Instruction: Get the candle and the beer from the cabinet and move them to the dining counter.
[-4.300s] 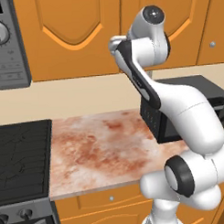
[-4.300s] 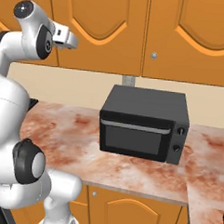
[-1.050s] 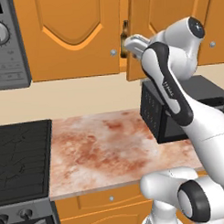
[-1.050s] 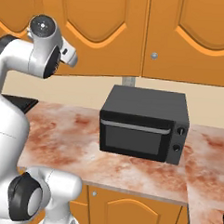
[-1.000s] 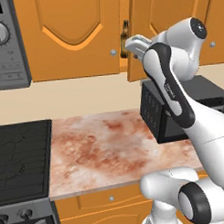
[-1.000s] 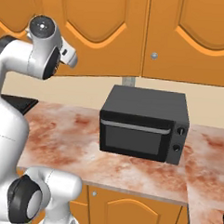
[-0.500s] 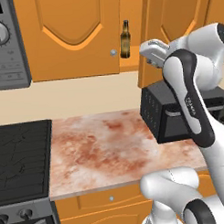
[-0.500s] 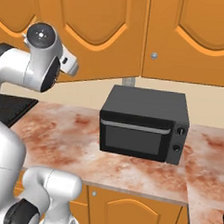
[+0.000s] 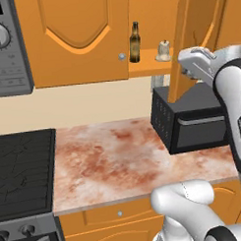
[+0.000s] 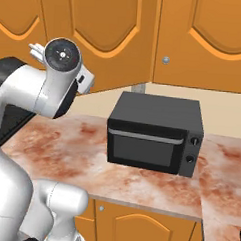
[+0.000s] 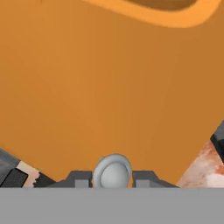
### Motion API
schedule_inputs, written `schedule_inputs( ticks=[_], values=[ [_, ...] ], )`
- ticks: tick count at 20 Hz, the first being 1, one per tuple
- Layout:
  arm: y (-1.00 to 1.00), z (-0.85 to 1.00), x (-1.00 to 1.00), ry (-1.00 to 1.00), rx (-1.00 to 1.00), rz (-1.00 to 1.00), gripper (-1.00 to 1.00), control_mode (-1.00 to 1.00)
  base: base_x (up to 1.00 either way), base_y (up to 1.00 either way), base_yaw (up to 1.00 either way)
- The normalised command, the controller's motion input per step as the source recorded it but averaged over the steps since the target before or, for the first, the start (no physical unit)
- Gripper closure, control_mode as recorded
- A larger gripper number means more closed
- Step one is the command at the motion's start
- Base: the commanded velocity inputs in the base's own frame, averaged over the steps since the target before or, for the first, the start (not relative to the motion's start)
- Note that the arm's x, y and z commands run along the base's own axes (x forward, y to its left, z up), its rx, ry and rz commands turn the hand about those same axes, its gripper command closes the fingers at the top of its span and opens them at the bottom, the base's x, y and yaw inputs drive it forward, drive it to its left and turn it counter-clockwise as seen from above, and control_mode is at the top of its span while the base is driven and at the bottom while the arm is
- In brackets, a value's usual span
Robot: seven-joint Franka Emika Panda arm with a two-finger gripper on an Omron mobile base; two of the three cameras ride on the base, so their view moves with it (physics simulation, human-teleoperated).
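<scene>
- Closed on the round silver knob (image 11: 113, 171), the hand (image 11: 113, 179) holds the open cabinet door (image 9: 188, 39); the two dark fingers (image 11: 78, 178) sit on both sides of the knob.
- In the left base view the hand (image 9: 192, 66) is at the edge of this door, which is swung out and seen nearly edge-on.
- Inside the cabinet (image 9: 153, 23), the beer (image 9: 134, 42) stands upright on the shelf: slim brown glass, long neck, tan label.
- Near it, to the right, is the candle (image 9: 163, 50), small, cream-white and lumpy; the door is just beside it.
- Below, a black microwave (image 9: 189, 117) rests on the marbled reddish surface (image 9: 109, 157).
- Part of the microwave is hidden behind the door.
</scene>
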Motion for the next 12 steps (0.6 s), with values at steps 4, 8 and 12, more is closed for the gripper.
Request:
schedule_inputs(
  ticks=[4,8,12],
  values=[
    [-0.53,0.09,-0.63,0.00,0.05,0.09,1.00,-1.00,0.00,0.00,0.00],
    [-0.55,0.09,-0.61,0.00,0.05,0.10,1.00,-1.00,0.00,0.00,0.00],
    [-0.44,0.01,-0.54,0.04,0.05,0.09,1.00,-1.00,0.00,0.00,0.00]
  ],
)
